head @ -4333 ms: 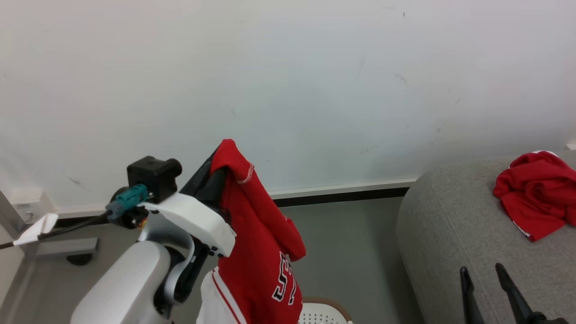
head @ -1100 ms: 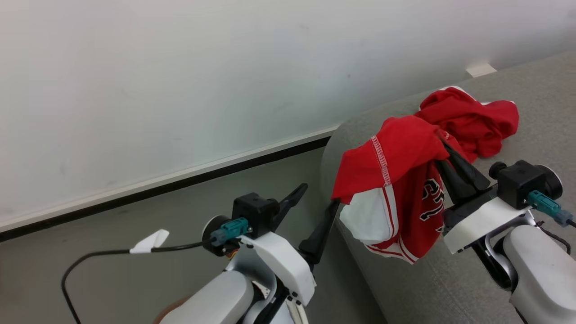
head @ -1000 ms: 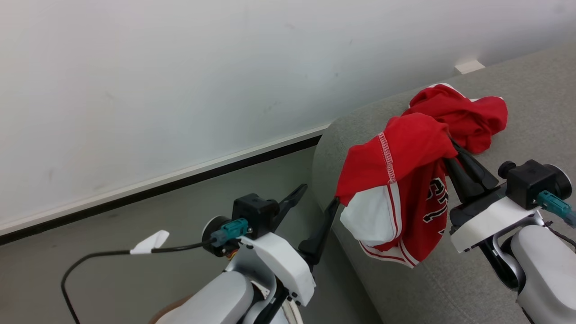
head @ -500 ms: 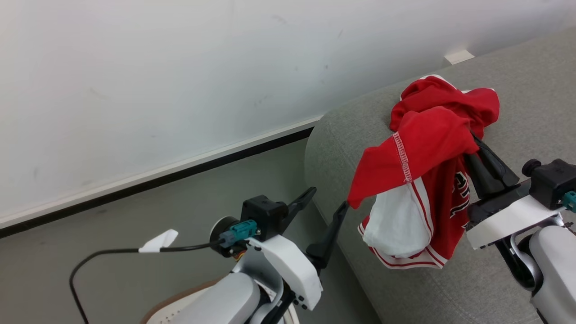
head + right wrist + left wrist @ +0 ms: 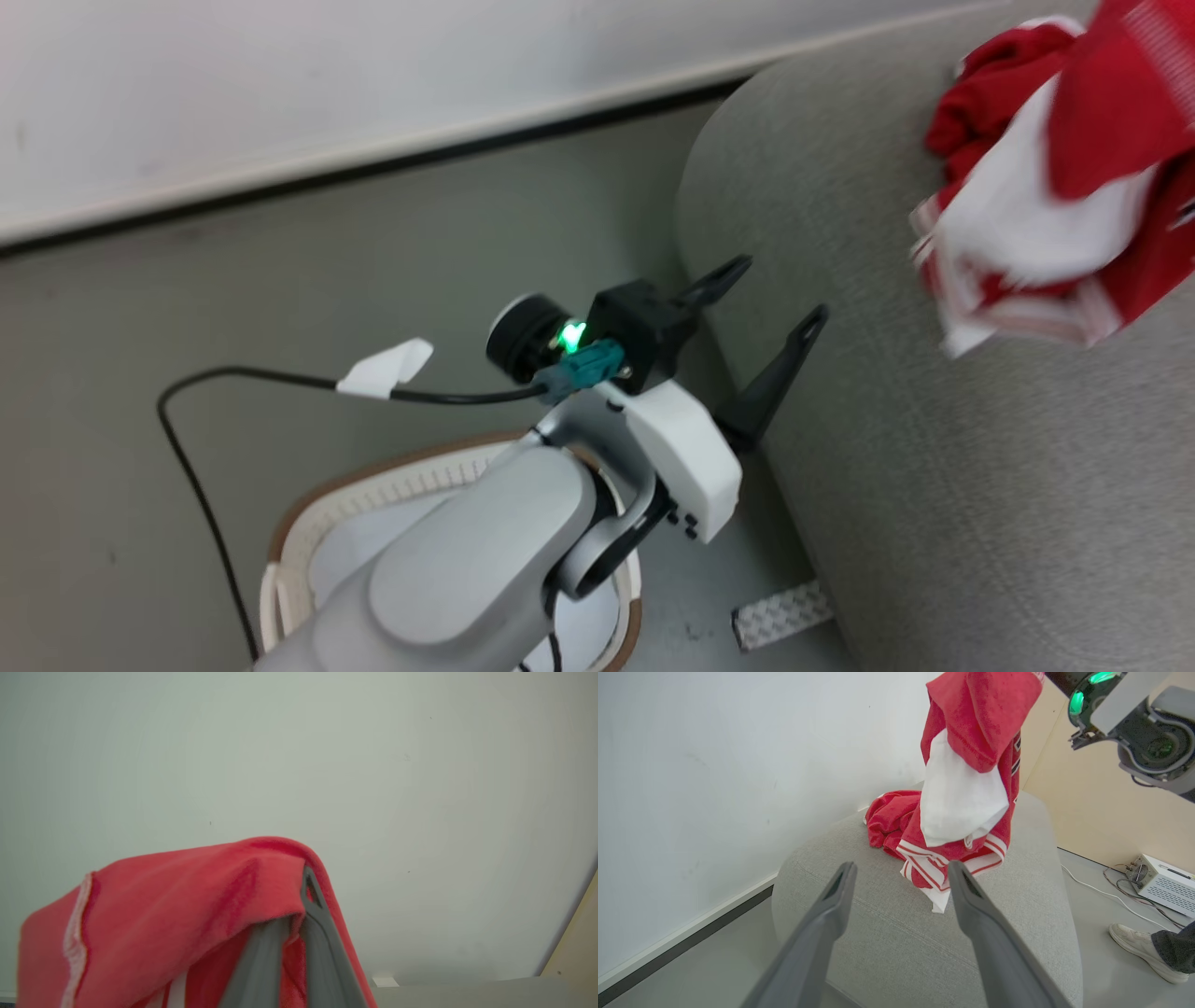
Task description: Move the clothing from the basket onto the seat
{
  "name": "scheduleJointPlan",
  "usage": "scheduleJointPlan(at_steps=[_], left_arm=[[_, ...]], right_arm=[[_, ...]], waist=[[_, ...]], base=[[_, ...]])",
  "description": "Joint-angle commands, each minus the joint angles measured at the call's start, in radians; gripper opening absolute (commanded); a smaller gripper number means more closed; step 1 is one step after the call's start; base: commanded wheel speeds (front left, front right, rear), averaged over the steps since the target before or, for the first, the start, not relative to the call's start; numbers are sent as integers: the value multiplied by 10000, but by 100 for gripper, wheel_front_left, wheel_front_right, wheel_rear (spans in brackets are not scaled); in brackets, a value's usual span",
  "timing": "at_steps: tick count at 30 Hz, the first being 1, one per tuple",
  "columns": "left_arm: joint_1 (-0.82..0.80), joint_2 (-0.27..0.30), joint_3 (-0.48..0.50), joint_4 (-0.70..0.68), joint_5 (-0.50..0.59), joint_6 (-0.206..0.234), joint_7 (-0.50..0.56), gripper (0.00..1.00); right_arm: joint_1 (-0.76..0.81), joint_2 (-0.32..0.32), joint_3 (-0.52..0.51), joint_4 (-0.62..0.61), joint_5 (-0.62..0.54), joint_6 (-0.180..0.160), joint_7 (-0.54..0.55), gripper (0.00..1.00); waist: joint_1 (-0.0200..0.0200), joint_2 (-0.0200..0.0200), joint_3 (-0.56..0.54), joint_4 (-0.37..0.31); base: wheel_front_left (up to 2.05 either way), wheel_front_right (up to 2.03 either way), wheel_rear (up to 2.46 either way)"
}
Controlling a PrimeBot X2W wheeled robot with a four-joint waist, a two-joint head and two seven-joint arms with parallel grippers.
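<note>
One clothing piece [image 5: 971, 751] hangs pinched in the right gripper [image 5: 299, 917] over the seat [image 5: 924, 956] (left gripper [image 5: 901, 868] spread empty).

Your left claw [image 5: 780, 288] stands spread wide at mid frame in the head view, just beside the sofa [image 5: 934, 485]. The sofa's rounded arm blocks it on the right. To its left the floor [image 5: 327, 233] lies open up to the wall [image 5: 280, 75], crossed only by a cable [image 5: 196, 467] at lower left. Your left forearm covers most of the basket [image 5: 373, 485] mouth. In the left wrist view the near sofa top at lower middle is bare. Beyond it lies a red heap [image 5: 887, 816], and the garment [image 5: 971, 788] clamped in your right claw [image 5: 303, 896] hangs low in front. A shoe [image 5: 1141, 947] and a box [image 5: 1162, 884] occupy the floor at lower right.
</note>
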Motion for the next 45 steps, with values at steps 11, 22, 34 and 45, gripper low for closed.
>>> scheduleJointPlan(at_steps=[11,22,34,45], left_arm=[[-1907,-578,-300,199,732,-451,-45,100],[-1618,-706,-319,477,510,-71,-554,100],[179,503,563,847,-93,452,-1975,100],[3091,1335,1766,934,-666,1177,-2875,100]], right_arm=[[-3247,-2355,-2161,2731,-1029,-26,384,0],[-2645,-859,-4163,6828,-2337,-26,-438,100],[1119,749,-4157,2192,-3078,-26,-490,100],[4892,2304,-3147,-644,-3690,-26,-494,100]], waist=[[-1,-1,3722,1771],[-1,-1,3933,2171],[-1,-1,1379,1773],[-1,-1,-1550,1944]], base=[[0,0,0],[0,0,0],[0,0,0],[0,0,0]])
